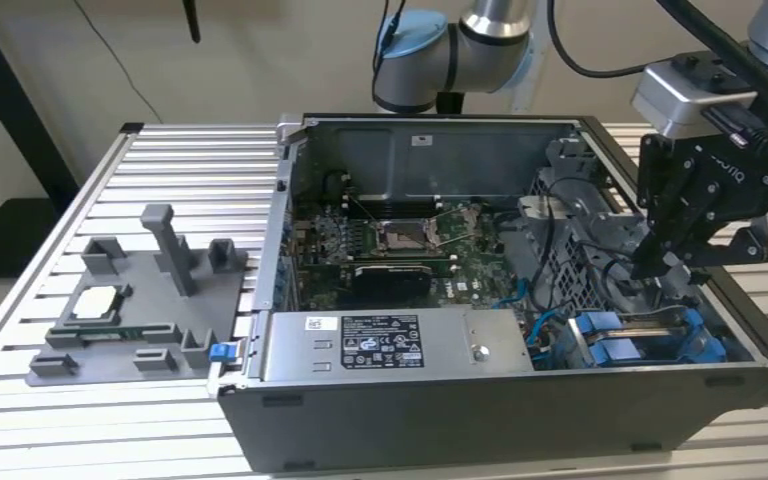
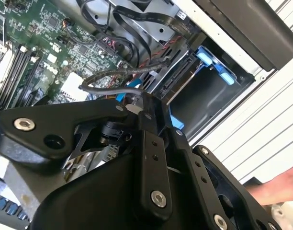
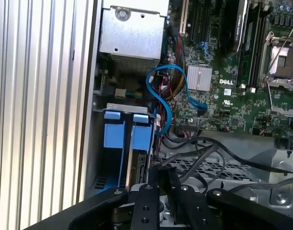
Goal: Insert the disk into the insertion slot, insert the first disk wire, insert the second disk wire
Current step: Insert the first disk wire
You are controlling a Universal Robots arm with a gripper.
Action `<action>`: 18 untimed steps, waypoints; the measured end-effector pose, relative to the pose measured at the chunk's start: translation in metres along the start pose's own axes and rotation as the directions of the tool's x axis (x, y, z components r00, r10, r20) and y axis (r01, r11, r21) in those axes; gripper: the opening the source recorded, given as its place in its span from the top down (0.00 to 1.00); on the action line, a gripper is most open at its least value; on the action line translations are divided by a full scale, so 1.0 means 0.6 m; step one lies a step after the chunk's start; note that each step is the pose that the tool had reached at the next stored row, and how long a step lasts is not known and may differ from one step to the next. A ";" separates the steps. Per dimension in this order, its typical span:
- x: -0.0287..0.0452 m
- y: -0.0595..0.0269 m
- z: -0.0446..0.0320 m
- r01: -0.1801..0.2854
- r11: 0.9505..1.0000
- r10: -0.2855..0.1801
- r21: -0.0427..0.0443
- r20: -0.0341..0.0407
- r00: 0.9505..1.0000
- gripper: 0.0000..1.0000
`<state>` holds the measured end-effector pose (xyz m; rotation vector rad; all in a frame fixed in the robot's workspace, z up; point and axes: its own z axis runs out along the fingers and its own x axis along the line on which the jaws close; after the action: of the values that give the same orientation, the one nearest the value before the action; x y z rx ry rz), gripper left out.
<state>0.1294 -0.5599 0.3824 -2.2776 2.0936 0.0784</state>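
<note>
1. Gripper (image 1: 654,270) hangs just above the open case, over the drive cage. It is clenched — dark cabling crowds its tip.
2. The disk (image 3: 141,132), judged by its blue carrier, appears seated in the insertion slot (image 1: 631,325), just beside a second blue carrier (image 3: 113,129).
3. A black wire (image 2: 113,88) arches right at the gripper's tip. If its plug met the disk's connector tilted, it could jam or bend.
4. Loose black cables (image 3: 208,148) lie across the cage top — a sideways sweep could snag and drag them.
5. A blue cable (image 3: 161,96) loops near the carriers and could catch likewise.
6. A hand (image 2: 280,187) lies near the arm, so contact is possible.
</note>
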 end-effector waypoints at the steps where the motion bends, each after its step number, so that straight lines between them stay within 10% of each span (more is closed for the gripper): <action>1: 0.001 -0.002 0.000 0.000 1.000 0.000 -0.002 0.000 1.000 1.00; 18: 0.034 -0.021 0.020 -0.004 1.000 0.004 -0.025 0.002 1.000 1.00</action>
<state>0.1436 -0.5780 0.3690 -2.2867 2.1079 0.1084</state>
